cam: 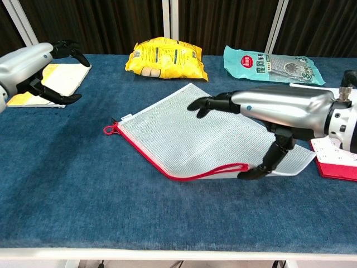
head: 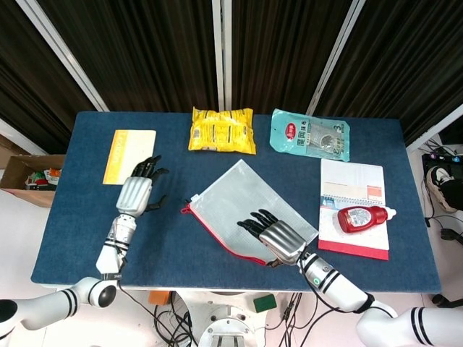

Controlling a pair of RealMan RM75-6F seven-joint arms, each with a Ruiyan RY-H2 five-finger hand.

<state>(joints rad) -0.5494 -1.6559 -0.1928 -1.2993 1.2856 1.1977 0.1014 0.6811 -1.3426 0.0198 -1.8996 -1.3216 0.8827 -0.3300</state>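
Lab: black curtains (head: 145,50), loose floor cables (head: 166,322).

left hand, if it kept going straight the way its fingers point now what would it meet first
Probably the yellow bag. The left hand is open, its fingers aimed toward the far side of the table and slightly right, and the bag lies ahead. Its height above the table is unclear, so it might pass over it.
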